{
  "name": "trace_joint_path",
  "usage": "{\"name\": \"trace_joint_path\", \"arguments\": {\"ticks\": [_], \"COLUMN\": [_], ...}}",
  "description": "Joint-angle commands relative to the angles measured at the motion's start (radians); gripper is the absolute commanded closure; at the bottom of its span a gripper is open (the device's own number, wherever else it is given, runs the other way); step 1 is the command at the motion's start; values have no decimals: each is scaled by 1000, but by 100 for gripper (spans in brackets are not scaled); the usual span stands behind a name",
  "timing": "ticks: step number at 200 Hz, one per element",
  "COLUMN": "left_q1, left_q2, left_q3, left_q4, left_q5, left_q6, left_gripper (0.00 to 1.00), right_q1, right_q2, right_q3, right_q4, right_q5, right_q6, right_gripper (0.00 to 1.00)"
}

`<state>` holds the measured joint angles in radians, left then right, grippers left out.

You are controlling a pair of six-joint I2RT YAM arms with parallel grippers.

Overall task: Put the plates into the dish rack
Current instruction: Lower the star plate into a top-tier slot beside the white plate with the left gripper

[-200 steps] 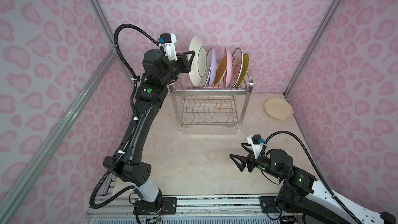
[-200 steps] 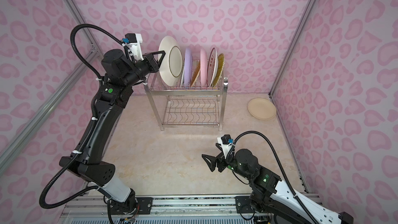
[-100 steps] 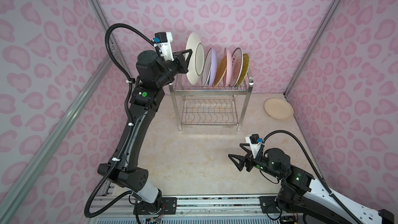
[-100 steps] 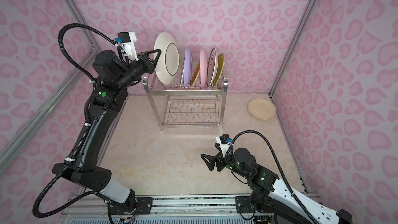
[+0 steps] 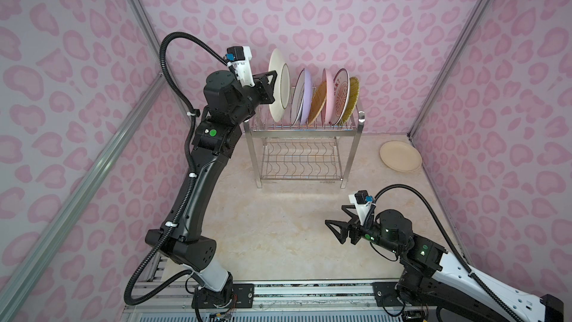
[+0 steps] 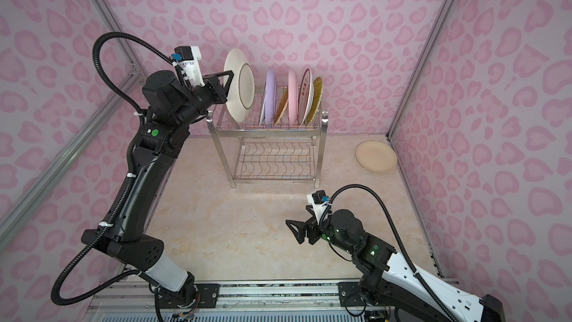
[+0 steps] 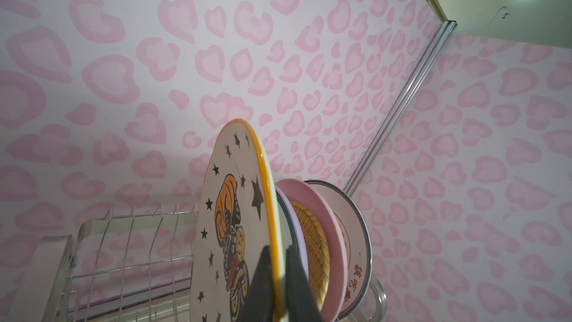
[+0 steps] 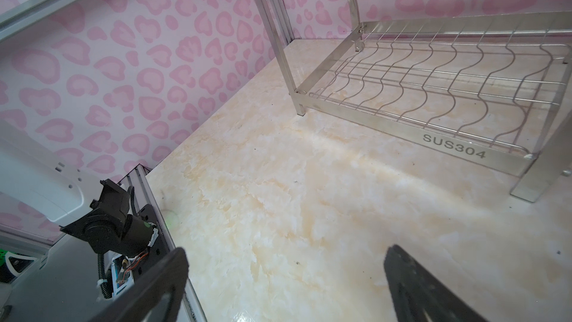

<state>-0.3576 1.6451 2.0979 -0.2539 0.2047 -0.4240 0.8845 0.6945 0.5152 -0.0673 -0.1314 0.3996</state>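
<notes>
My left gripper (image 5: 274, 87) (image 6: 228, 87) (image 7: 280, 250) is shut on the rim of the star-patterned plate (image 5: 278, 106) (image 6: 240, 88) (image 7: 229, 212). It holds the plate upright over the left end of the dish rack (image 5: 303, 129) (image 6: 266, 131), lower rim near the prong tips. Several plates stand in the upper tier, among them lilac (image 5: 307, 94), orange woven-look (image 5: 318, 105) and pink (image 5: 327, 94). A plain cream plate (image 5: 400, 156) (image 6: 376, 156) lies flat on the table at the back right. My right gripper (image 5: 335, 216) (image 6: 297, 215) (image 8: 286, 252) hangs open and empty over the table in front.
The rack's lower wavy-wire shelf (image 8: 433, 88) holds nothing. Pink patterned walls close in on three sides, with metal corner posts (image 5: 439, 66). The left arm's base (image 8: 105, 221) and the front rail (image 5: 309, 292) run along the near table edge.
The left arm has kept the held plate nearly still over the rack's left end. The right gripper has stayed open and nearly still.
</notes>
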Motion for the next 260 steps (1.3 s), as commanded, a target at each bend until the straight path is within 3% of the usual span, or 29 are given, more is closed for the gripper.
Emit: {"name": "trace_joint_path", "arguments": {"ticks": [1,80,148,260], "left_q1": [-11,-22,-152,-191], "left_q2": [10,35,-66,-11], "left_q3": [13,22,-35,-38], "left_q4": [107,151,205,190], "left_q5": [12,-55,-224,-334], "left_q6": [30,1,130,173], "left_gripper": [96,96,96,96], "right_q1": [1,16,18,19], "right_q2": [37,208,205,161], "right_q3": [23,75,66,37], "right_q4": [6,92,91,86], "right_q5": [-16,-47,-36,-28], "right_q6": [5,47,44,67], "right_gripper": [1,2,1,2]}}
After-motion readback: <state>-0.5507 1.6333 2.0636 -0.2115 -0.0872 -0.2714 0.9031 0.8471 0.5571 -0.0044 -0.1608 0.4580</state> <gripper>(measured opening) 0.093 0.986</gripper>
